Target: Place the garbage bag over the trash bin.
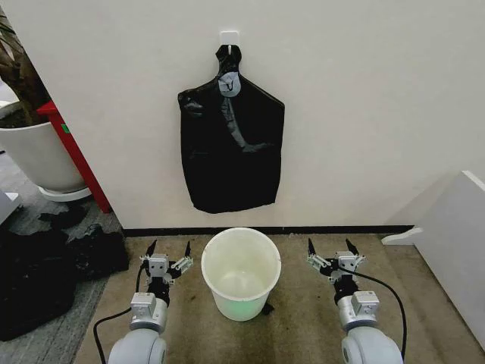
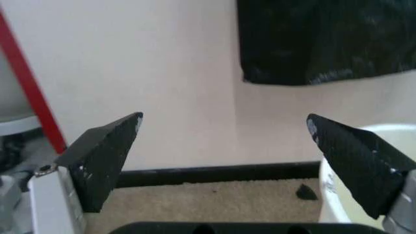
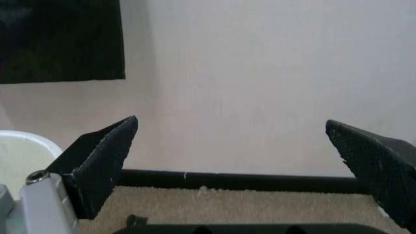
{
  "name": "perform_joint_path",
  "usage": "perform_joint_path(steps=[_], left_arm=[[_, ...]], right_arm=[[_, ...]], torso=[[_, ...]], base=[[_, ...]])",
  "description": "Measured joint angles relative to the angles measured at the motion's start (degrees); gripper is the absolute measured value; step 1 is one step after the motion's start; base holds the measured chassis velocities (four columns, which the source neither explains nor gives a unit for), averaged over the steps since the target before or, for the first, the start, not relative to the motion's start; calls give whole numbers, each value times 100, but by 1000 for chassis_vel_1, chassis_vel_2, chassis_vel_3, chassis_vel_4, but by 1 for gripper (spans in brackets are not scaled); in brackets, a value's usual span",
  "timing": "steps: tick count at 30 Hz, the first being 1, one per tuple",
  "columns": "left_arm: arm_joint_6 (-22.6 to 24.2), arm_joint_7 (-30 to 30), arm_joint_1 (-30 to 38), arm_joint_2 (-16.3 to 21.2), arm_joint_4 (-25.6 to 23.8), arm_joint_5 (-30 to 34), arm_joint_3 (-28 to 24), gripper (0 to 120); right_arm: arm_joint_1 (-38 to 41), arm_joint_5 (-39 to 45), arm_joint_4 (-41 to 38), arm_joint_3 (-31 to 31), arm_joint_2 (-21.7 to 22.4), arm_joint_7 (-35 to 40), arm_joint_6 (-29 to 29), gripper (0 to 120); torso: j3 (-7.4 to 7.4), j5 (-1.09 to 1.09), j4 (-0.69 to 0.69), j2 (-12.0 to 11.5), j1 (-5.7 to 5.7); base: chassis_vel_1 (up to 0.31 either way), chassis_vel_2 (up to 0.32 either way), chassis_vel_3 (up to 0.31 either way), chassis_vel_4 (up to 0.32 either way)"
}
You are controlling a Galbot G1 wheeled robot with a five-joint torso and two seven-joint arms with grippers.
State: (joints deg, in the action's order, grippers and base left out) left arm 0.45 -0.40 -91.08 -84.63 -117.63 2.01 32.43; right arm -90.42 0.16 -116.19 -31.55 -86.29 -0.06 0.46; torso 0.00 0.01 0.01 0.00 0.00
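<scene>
- Left end effector (image 1: 169, 248) and right end effector (image 1: 333, 246) are hovering spread, flanking the round white plastic trash bin (image 1: 241, 274) on the carpet.
- Glossy, wrinkly black plastic garbage bag (image 1: 231, 148) is hanging from a white wall hook (image 1: 229, 38) above.

The garbage bag (image 1: 231, 148), upper centre of the frame, is glossy black with pale highlights along its wrinkles, and a small grey tag sits near its top. The hook (image 1: 229, 36) above it is white, against a cream wall (image 1: 364, 98). The trash bin (image 1: 241, 273), lower centre, is white outside with a pale green tint inside. Both the left gripper (image 1: 169, 249) and the right gripper (image 1: 333, 246) have black fingers on silver-grey bodies. The carpet (image 1: 303, 318) is beige, edged by a black baseboard (image 1: 333, 229). At the left edge stands a white planter (image 1: 34, 155) beside a red panel (image 1: 76, 155).
</scene>
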Motion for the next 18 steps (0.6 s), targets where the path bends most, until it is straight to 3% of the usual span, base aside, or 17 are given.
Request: perform_joint_path(steps=[3,14,18], left_arm=[[40,-40,-153,93,-206,140,69,100],[339,-292,-1258,751,-1710,1155,546,100],[409,-349,-1508,898,-2052,1384,655,100]], right_arm=[[-239,40,-239,3,-59,-14,93,100],[-2191,371,-2209,-5,-557,-176,898,100],[-2310,431,-2279,7,-583,-205,986,100]], torso=[[0,-1,0,0,0],[-2,-4,-3,0,-1],[-2,-1,-2,0,0]], base=[[0,0,0,0],[0,0,0,0],[0,0,0,0]])
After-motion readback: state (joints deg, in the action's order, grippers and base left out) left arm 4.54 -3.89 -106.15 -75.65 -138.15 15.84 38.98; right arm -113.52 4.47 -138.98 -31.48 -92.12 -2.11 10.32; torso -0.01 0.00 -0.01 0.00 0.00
